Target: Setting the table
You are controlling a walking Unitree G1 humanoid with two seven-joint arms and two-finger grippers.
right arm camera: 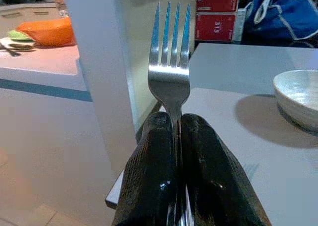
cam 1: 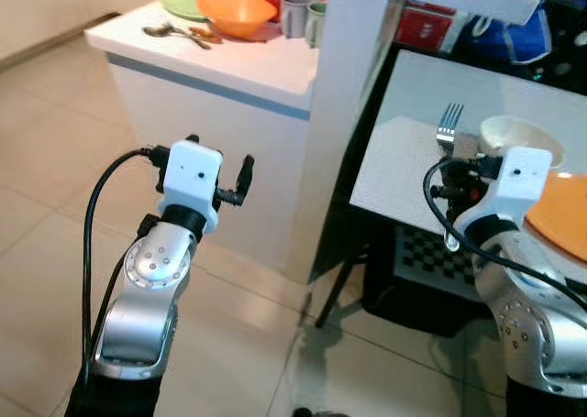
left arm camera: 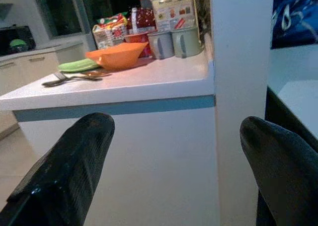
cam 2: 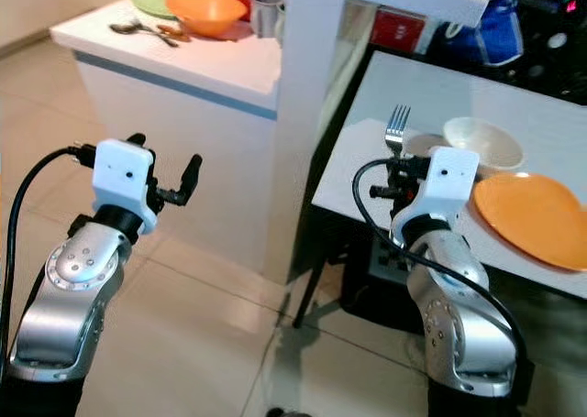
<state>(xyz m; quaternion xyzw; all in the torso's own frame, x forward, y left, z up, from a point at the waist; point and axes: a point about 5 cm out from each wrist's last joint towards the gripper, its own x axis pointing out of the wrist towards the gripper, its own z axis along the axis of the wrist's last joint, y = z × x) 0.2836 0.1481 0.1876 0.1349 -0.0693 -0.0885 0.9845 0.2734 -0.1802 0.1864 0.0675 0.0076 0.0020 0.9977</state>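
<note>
1. The right claw [right arm camera: 175, 186] was clamped tight on a fork [right arm camera: 170, 62], tines up, held over the near edge of the dining counter [cam 2: 550, 133].
2. The left claw [left arm camera: 174, 151] stood wide open and empty, facing the kitchen counter [left arm camera: 149, 82].
3. Step in hand: placing the fork. It apparently belonged beside the orange plate [cam 2: 532, 211], near the white bowl [cam 2: 483, 142].
4. The next move called for lowering and laying it flat.

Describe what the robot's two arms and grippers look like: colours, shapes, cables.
Both arms are rounded silver metal segments with a round joint. Each wrist carries a white boxy block marked by a small dark dot, with a looping black cable. The left gripper and right gripper each have two long black fingers.
</note>
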